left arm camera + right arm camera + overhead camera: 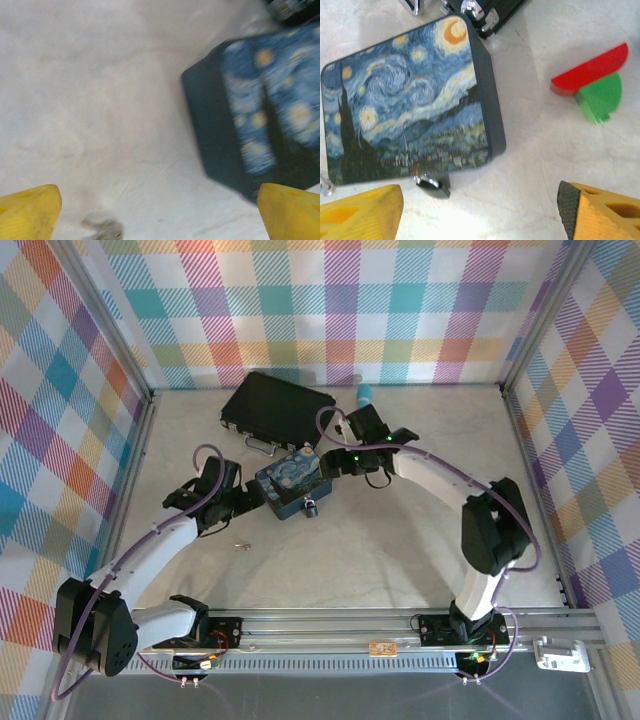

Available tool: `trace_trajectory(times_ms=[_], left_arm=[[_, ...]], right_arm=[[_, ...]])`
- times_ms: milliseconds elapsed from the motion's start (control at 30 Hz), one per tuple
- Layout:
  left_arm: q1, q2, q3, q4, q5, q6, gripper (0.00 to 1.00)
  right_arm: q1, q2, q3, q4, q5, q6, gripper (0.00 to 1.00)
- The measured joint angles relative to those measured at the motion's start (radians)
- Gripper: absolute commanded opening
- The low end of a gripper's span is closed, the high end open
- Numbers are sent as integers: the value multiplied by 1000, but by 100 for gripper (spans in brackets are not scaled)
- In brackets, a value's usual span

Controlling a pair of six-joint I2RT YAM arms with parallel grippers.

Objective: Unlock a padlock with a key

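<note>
The padlock (pixel 312 507) is a tiny dark block with a silvery shackle, hanging at the near edge of the starry-night box (pixel 293 487). In the right wrist view the padlock (pixel 432 182) sits just under the box (pixel 410 100). My right gripper (pixel 480 215) hovers open over bare table to the padlock's right; in the top view my right gripper (pixel 335 465) is at the box's right end. The key (pixel 240 545) lies flat on the table, left of the box. My left gripper (pixel 160 215) stands open and empty, with the blurred key (pixel 102 230) near its left fingertip (pixel 30 210).
A black case (pixel 278 408) lies behind the box. A red and a green block (pixel 592 80) rest on the table to the box's right. A teal object (pixel 365 392) stands by the back wall. Checked walls close in three sides.
</note>
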Motion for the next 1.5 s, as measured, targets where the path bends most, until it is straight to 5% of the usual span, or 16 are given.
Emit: trace_trajectory(times_ms=[333,633,1000,1267,1500], left_arm=[[-35,72,-116,-18,-21,-73,58],[-153,178,-145,37,-34,-149,54],[-332,333,-62,43,-134,-240,34],[-480,472,95,128,-18,-251,38],[-509,469,119,190,128,-228,64]], right_arm=[[0,-163,-237,-24,66,0,82],[-9,-236,-319,-38,144,-1,83],[-67,-292,-374,-29,150,0,80],[-71,-348,-441,-26,155,1,78],[-71,-394,-502,-20,103,11,71]])
